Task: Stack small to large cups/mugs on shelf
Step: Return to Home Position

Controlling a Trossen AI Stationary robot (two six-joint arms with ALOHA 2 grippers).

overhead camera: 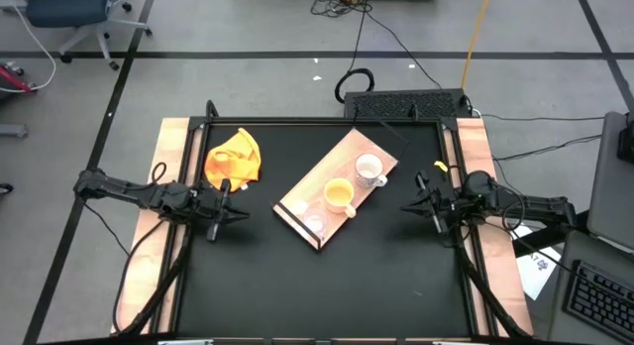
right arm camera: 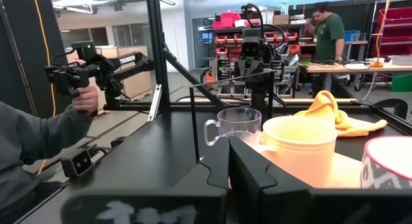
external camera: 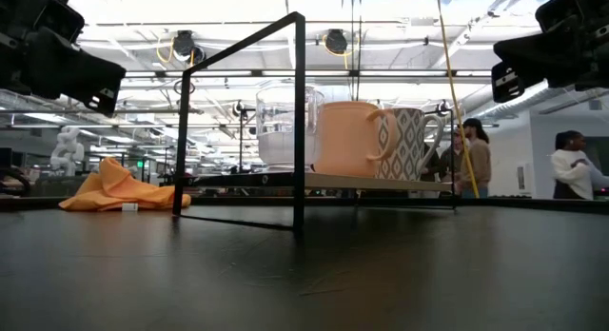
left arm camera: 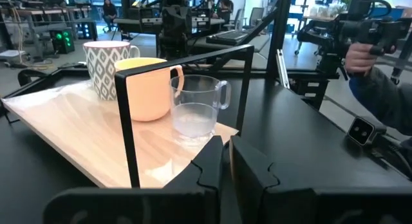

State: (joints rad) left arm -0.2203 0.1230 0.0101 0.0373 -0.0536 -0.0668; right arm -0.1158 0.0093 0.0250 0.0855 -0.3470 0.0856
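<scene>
The left hand [overhead camera: 238, 212] hangs clenched, empty, off the shelf's [overhead camera: 297, 199] dark-strip end. Along the slanted board stand the clear glass cup [overhead camera: 315, 224], the yellow-orange mug [overhead camera: 339, 193] and the white mug [overhead camera: 369, 169]. The right hand [overhead camera: 408, 205], clenched and empty too, hangs nearest the white mug. Both look free to retreat.

I'm seeing smooth pale wood on the shelf [overhead camera: 327, 172], a clear glossy cup [left arm camera: 193, 108], a matt orange mug [left arm camera: 149, 89] and soft yellow cloth [overhead camera: 234, 159].
</scene>
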